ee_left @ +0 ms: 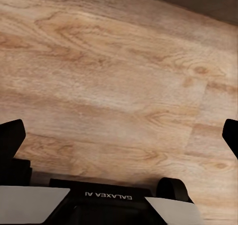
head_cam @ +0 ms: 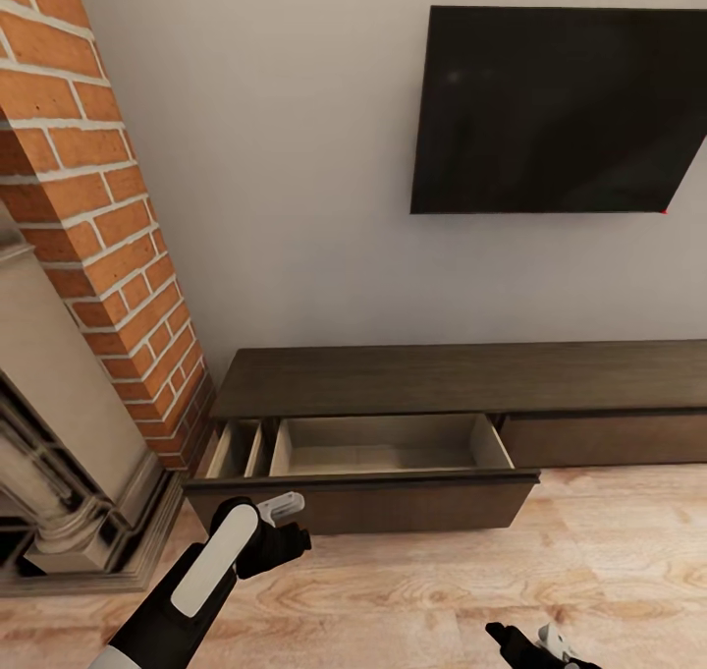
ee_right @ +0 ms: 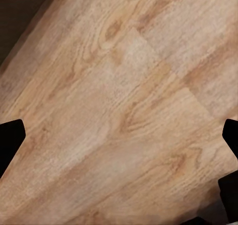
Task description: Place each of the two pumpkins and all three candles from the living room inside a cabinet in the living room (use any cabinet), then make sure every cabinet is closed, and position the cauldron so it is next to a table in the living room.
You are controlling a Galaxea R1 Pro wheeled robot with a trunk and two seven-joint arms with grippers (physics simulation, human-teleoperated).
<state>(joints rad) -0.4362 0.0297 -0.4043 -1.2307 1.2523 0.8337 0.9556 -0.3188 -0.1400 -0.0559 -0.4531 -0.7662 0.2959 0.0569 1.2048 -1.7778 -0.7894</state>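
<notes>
Here is the cabinet (head_cam: 462, 379), long, low and dark brown, running along the pale wall under a black wall-mounted screen (head_cam: 560, 109). One drawer (head_cam: 373, 448) is pulled out at its left end, pale wood inside, split into one narrow compartment on the left and one wide one on the right. Both compartments look bare from the head view. The dark drawer front (head_cam: 393, 502) juts out over the wooden floor (head_cam: 609, 551). To its right, one closed front (head_cam: 604, 440) sits flush.

On the left, a red brick chimney column (head_cam: 98, 227) rises with a pale stone fireplace surround (head_cam: 59, 433) below it, its base just beside the open drawer's left corner. That corner is tight.

The left tool (head_cam: 285, 527) hangs in front of the drawer front's left part, near it, dark fingers pointing down toward the floor. From the left wrist view, the left tool (ee_left: 119, 136) has its two fingertips (ee_left: 11, 136) spread to the frame edges with bare floorboards between them: released, holding nothing.

The right tool (head_cam: 535, 641) sits low over the floor, well apart from the cabinet, with open boards all round. In the right wrist view, the right tool (ee_right: 119, 140) likewise has fingertips (ee_right: 10, 136) wide apart over plain wood grain, nothing between them.

Plenty of clear floor to the right of the drawer.
</notes>
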